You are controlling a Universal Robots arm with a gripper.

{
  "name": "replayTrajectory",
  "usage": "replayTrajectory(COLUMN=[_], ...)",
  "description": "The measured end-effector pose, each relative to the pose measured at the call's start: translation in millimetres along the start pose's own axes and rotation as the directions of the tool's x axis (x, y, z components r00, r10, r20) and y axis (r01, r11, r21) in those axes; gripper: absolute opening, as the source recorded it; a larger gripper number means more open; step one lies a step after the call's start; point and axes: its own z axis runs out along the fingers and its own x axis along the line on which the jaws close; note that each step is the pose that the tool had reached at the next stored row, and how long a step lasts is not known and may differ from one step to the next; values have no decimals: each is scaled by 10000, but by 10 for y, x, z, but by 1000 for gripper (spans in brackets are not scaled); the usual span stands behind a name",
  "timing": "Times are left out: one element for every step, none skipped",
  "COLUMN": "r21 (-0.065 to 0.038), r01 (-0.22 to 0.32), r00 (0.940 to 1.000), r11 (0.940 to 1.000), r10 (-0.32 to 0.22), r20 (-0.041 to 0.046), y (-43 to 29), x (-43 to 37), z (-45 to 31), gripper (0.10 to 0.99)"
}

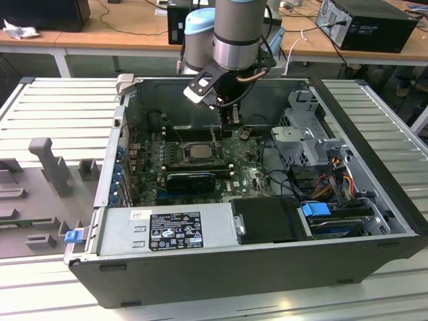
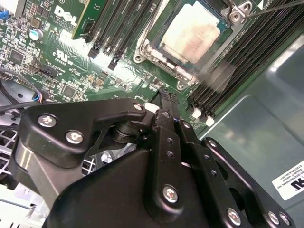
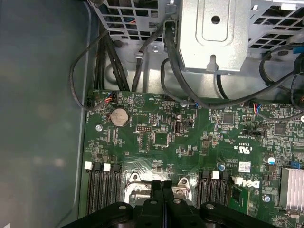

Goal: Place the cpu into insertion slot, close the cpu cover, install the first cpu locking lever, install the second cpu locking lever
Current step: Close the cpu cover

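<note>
Gripper [image 1: 233,122], fingers pressed together and holding nothing, hangs at the upper centre of the exterior view, inside the open computer case [image 1: 221,271]. In the second wrist view we see its closed fingertips [image 2: 164,97] low above the green motherboard [image 2: 118,61], just beside the socket and not touching it.

The cpu [image 2: 194,31] lies flat in the socket, its pale metal top facing up. The cpu cover [image 2: 152,47] appears to lie flat around it as a frame, with the chip showing through its window. A thin metal lever [image 2: 280,6] crosses the socket's far corner, though we cannot tell whether it is latched. Black memory slots [image 2: 237,61] flank the socket on both sides.

The case lies on its side on a slatted grey table [image 1: 60,107]. Besides the board it holds:
- a long black card [image 1: 192,180] in front of the socket;
- a grey power supply [image 1: 127,234] along the lower edge, carrying a black-and-white printed label [image 1: 175,231];
- a metal drive cage [image 1: 304,137] toward the exterior view's right, with loose cables beside it.

A white logo [image 2: 64,16] is printed on the board, and a white sticker [image 2: 289,178] sits on the case wall.
</note>
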Motion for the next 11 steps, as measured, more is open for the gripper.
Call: replayTrajectory(r21=[0, 0, 0, 0, 0, 0, 0, 0, 0, 0, 0], r01=[-1, -1, 0, 0, 0, 0, 0, 0, -1, -1, 0], r00=[10000, 10000, 10000, 10000, 10000, 10000, 10000, 10000, 10000, 10000, 10000], r11=[10000, 10000, 10000, 10000, 10000, 10000, 10000, 10000, 10000, 10000, 10000], r10=[1, 1, 0, 0, 0, 0, 0, 0, 1, 1, 0], r20=[0, 0, 0, 0, 0, 0, 0, 0, 0, 0, 0], y=[-6, -9, -12, -15, -18, -22, -24, -25, -28, -30, -34], x=[0, 1, 1, 1, 1, 1, 2, 2, 2, 2, 2], z=[0, 0, 0, -1, -1, -1, -1, -1, -1, -1, -1], gripper=[106, 106, 106, 106, 106, 106, 106, 106, 106, 106, 106])
